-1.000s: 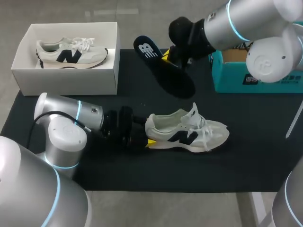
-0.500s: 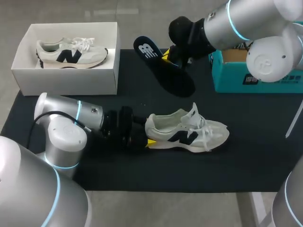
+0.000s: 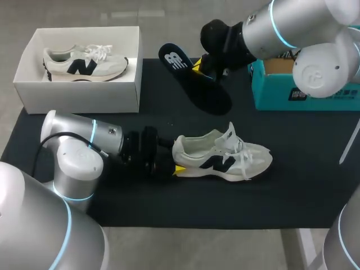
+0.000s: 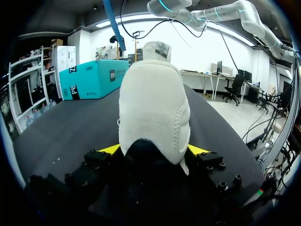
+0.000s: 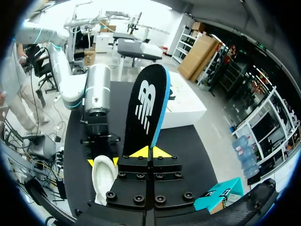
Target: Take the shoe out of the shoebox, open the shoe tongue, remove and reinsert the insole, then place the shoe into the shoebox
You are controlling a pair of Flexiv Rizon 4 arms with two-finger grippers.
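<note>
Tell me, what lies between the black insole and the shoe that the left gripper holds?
Only bare black mat. The head view shows the insole, in the right gripper, apart from the shoe.

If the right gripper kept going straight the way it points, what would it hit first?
Likely the white shoebox, reached first by the insole it holds; depth is unclear.

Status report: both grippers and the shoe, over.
Left gripper shut on shoe heel, shoe upright on mat. Right gripper shut on insole, out of the shoe. Shoebox holds second shoe.
</note>
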